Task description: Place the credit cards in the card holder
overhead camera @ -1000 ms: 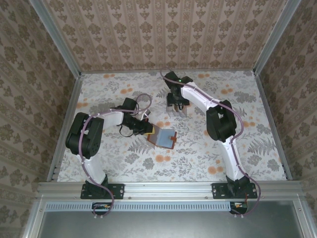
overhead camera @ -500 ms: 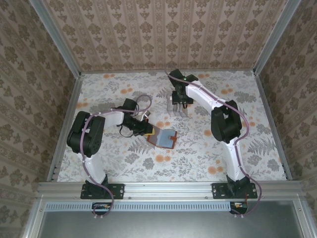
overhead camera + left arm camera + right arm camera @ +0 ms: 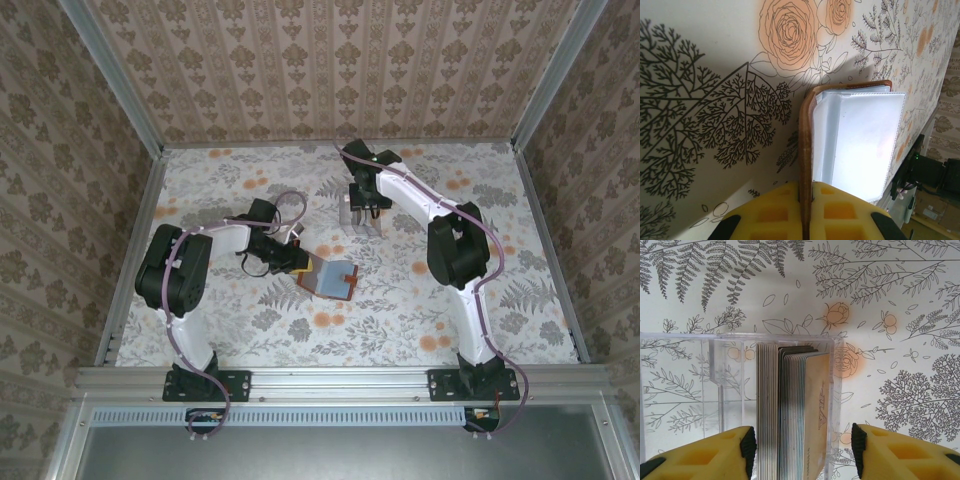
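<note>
Brown leather, the card holder (image 3: 335,280) lies open mid-frame, its edge clamped in the left pincer (image 3: 806,202), pockets looking bare, while the credit cards (image 3: 790,405) stand in a clear box (image 3: 685,370) in the upper middle, the right pincer (image 3: 802,445) spread apart around them, so it seems none is in yet.

Reddish-brown leather card holder (image 3: 805,150), tan and grey flat cards (image 3: 812,405), cream tablecloth (image 3: 900,300) with orange roses and grey ferns.

Top camera overlooks the table (image 3: 400,320); wrist cameras view it closely.
</note>
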You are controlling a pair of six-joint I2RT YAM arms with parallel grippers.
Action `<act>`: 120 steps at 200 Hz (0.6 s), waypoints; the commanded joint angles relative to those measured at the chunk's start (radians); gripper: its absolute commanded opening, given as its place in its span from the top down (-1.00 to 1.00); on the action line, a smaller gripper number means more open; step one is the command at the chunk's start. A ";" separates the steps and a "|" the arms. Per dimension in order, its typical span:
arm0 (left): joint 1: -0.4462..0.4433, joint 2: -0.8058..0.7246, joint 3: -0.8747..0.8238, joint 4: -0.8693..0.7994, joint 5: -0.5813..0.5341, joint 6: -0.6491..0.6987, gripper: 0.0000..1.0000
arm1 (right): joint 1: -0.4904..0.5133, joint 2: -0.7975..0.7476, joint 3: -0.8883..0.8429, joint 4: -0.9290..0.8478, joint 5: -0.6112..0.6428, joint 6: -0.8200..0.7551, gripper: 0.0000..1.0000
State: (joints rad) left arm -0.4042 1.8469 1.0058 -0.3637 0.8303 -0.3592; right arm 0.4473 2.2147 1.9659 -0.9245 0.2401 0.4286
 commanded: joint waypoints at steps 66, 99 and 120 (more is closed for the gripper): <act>0.002 0.020 0.014 -0.007 0.015 -0.013 0.87 | -0.009 0.022 -0.012 -0.023 -0.012 -0.017 -0.20; 0.001 0.017 0.013 -0.013 0.014 -0.008 0.87 | -0.012 0.026 -0.022 -0.013 -0.024 -0.029 -0.27; 0.001 0.014 0.010 -0.012 0.011 -0.008 0.87 | -0.012 0.030 -0.035 -0.012 -0.020 -0.038 -0.28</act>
State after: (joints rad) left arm -0.4042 1.8526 1.0058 -0.3626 0.8303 -0.3664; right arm 0.4416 2.2227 1.9526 -0.9234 0.2249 0.4168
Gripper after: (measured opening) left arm 0.072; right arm 0.639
